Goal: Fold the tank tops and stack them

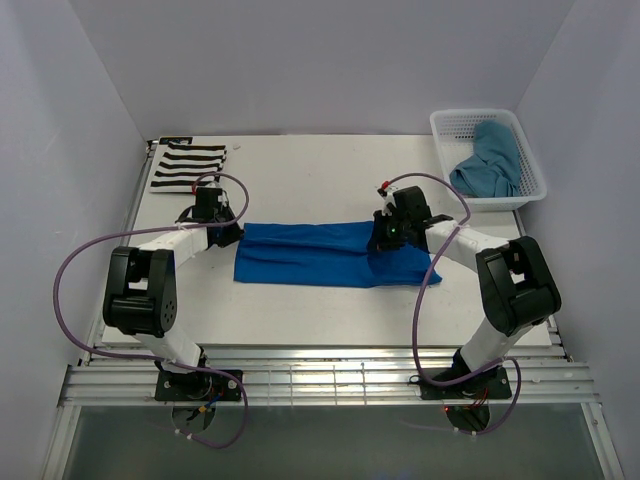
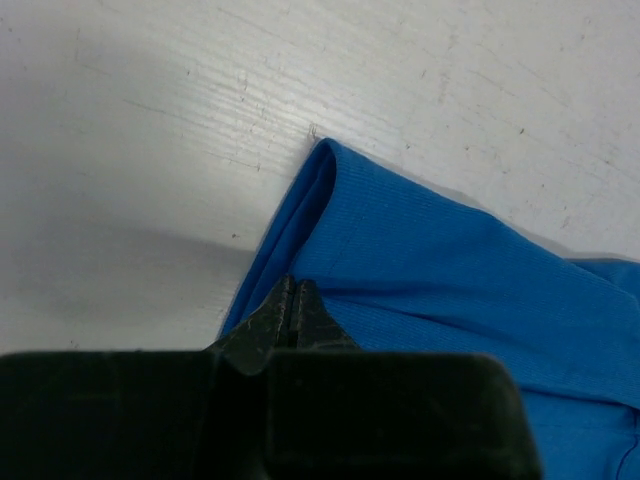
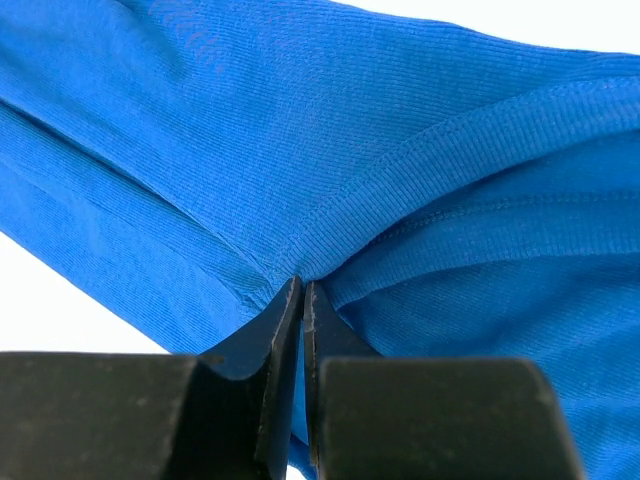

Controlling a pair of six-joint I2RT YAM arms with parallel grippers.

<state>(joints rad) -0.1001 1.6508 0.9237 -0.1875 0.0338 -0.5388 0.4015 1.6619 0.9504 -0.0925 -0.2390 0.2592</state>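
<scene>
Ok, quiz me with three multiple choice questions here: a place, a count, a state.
1. Where is the teal top? A in the basket; B under the blue top; C on the striped top.
2. How many tops lie on the table outside the basket? A one; B two; C three.
3. How are the left gripper and right gripper? A both open; B both shut on the blue top; C one open, one shut.
Answers: 1 A, it lies bunched in the basket. 2 B, only the striped and blue ones. 3 B, each pinches blue cloth.
</scene>
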